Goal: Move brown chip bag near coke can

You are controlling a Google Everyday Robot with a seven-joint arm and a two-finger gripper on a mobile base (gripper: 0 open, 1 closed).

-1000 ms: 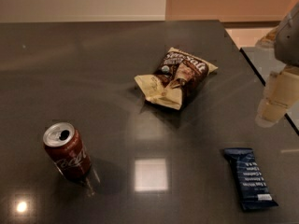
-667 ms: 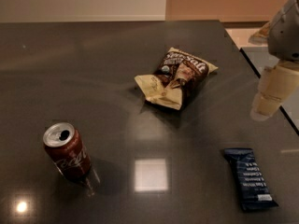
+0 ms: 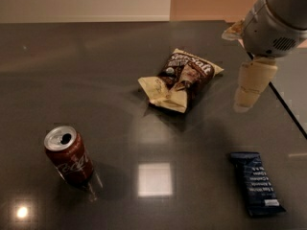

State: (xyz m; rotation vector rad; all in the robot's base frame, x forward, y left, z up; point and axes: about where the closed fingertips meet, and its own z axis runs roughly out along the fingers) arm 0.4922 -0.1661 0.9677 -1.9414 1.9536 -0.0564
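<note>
The brown chip bag lies crumpled on the dark table, a little right of centre and toward the back, cream-yellow with a dark brown panel. The coke can stands upright at the front left, red with a silver top, well apart from the bag. My gripper hangs in the air at the right, to the right of the bag and apart from it, pointing down with nothing seen in it.
A slim dark blue bar wrapper lies at the front right. The dark table has its right edge just right of the gripper. A wall runs along the back.
The arm has moved left and a little toward the chip bag. The bag, the can and the blue wrapper have not moved.
</note>
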